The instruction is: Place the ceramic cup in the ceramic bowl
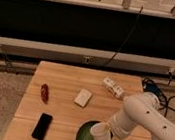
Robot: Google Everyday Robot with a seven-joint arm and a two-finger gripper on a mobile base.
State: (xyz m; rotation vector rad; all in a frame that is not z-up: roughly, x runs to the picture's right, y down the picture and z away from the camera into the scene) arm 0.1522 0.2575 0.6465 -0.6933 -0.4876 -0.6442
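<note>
The ceramic cup [100, 136] is a pale tapered cup, tilted, low inside the green ceramic bowl [85, 137] at the table's front edge. My gripper [110, 133] is at the end of the white arm [146, 118] that reaches in from the right. It is right at the cup, over the bowl's right half. The bowl's right part is hidden behind the cup and the arm.
On the wooden table [68, 81] lie a red object [44, 92] at the left, a black phone [42, 126] at the front left, a flat white block [82, 97] in the middle and a white bottle [113, 86] at the back right. Cables [164, 98] lie right of the table.
</note>
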